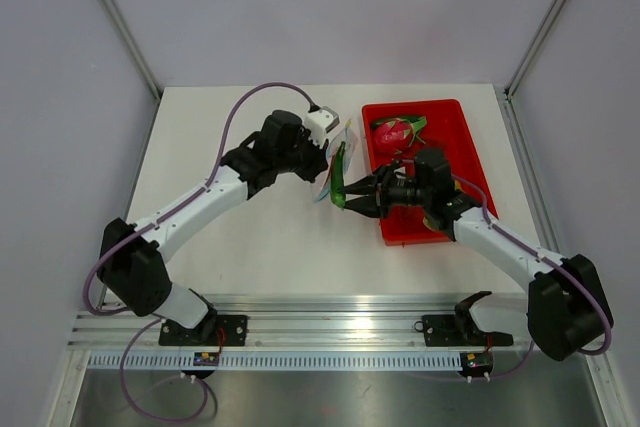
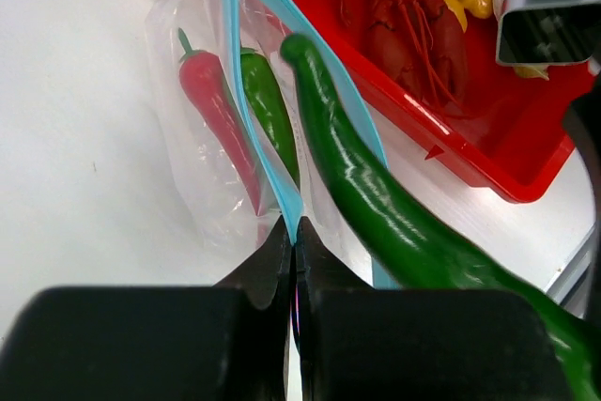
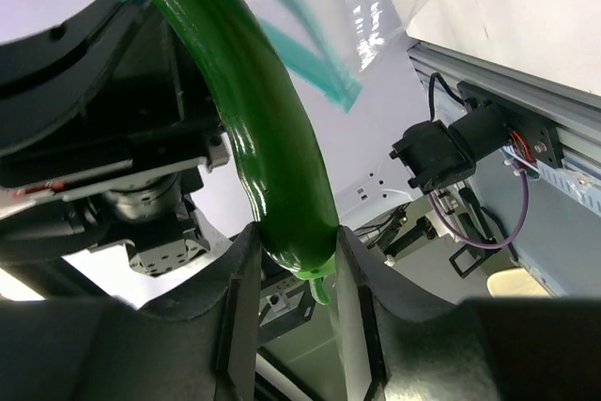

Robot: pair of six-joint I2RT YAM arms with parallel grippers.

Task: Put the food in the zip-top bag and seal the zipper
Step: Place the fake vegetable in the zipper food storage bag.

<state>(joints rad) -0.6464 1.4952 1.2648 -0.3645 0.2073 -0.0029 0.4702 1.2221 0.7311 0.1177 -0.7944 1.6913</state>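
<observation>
The right claw (image 3: pixel 293 243) pinched a long, shiny green pepper (image 3: pixel 255 119). The left claw (image 2: pixel 294 224) pinched the blue strip (image 2: pixel 233 63) of the crinkly clear bag (image 2: pixel 191 176).

White table (image 1: pixel 260 257), matte surface, evenly and softly lit. A plain pale-grey back wall (image 1: pixel 330 7) and side panels (image 1: pixel 50 97) enclose it, joined by metal corner posts (image 1: pixel 118 17). A ribbed aluminium rail (image 1: pixel 340 332) spans the near edge.

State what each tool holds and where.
Left tool pinches the zip-top bag by its light-blue zipper strip; right tool grips the green pepper at its thick stem end.
</observation>
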